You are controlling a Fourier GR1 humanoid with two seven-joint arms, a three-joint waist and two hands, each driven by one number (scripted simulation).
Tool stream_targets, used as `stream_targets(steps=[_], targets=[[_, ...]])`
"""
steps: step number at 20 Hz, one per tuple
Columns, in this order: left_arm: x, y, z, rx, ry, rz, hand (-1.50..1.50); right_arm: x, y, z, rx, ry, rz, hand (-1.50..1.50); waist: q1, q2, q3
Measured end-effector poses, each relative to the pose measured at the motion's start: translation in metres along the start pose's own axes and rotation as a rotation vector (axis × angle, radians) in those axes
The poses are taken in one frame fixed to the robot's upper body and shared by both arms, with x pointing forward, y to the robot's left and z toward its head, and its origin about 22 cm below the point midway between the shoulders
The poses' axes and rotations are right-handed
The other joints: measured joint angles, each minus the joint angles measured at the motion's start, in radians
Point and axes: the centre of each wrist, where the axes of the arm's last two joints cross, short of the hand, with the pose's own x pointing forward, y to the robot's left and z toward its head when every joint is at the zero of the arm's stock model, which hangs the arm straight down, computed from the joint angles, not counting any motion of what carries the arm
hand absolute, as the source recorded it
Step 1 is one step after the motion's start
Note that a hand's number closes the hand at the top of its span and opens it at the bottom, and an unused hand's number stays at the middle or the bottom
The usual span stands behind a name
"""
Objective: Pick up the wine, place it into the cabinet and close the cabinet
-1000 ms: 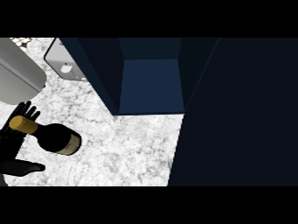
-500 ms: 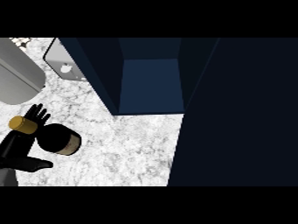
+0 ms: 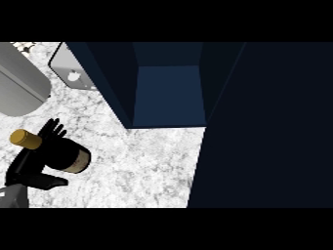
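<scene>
I am moving my left hand (image 3: 26, 168) in around the wine at the lower left of the frame, above the white marbled counter (image 3: 140, 168). My hand is still open around the bottle. The fingers (image 3: 53, 129) are showing past its upper side, the thumb (image 3: 52, 182) is reaching in under its lower side, and the dark body is sitting between them.

The bottle is lying tilted across the frame. Its neck is pointing to the upper left and its base to the lower right. The glass is looking almost black, much like my hand, so the edge between the two is hard to tell. A gold cap (image 3: 25, 139) is closing the neck, and a pale tan band (image 3: 84, 159) is showing at the base end.

The cabinet (image 3: 169, 93) is standing open at the upper middle of the frame, well apart from the bottle, with its blue inside showing. Its dark door (image 3: 277, 132) is filling the right side of the frame. A grey rounded object (image 3: 10, 83) is sitting at the upper left, and a small pale panel (image 3: 72, 72) is leaning beside the cabinet's left wall
</scene>
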Motion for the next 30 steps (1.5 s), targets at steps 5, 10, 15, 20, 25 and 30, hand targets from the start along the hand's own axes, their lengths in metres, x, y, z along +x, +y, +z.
stream_targets(steps=[5, 10, 15, 20, 25, 30], targets=[[-0.008, -0.007, -0.003, -0.005, -0.006, -0.008, -1.50, -0.001, -0.002, 0.001, -0.005, 0.000, 0.008, -1.50, 0.002, -0.001, 0.000], [-0.012, -0.010, -0.004, 0.012, -0.033, 0.028, 1.50, -0.004, 0.000, 0.005, -0.002, 0.009, 0.005, -1.50, 0.000, -0.003, 0.000], [-0.014, -0.012, -0.009, 0.016, -0.050, 0.035, 1.50, -0.004, 0.000, 0.005, -0.007, 0.002, 0.008, -1.50, 0.000, -0.001, 0.001], [-0.014, -0.017, -0.012, 0.026, -0.095, -0.006, 1.50, -0.005, 0.001, 0.007, -0.002, 0.010, 0.006, -1.50, 0.005, -0.002, 0.001], [-0.029, -0.046, -0.013, 0.085, -0.192, -0.029, 1.50, -0.008, -0.001, 0.010, -0.017, 0.007, 0.014, -1.50, 0.011, -0.009, 0.008], [-0.034, -0.069, -0.012, 0.091, -0.256, -0.052, 1.50, -0.010, -0.006, 0.012, -0.035, 0.003, 0.041, -1.50, 0.016, -0.010, 0.011]])
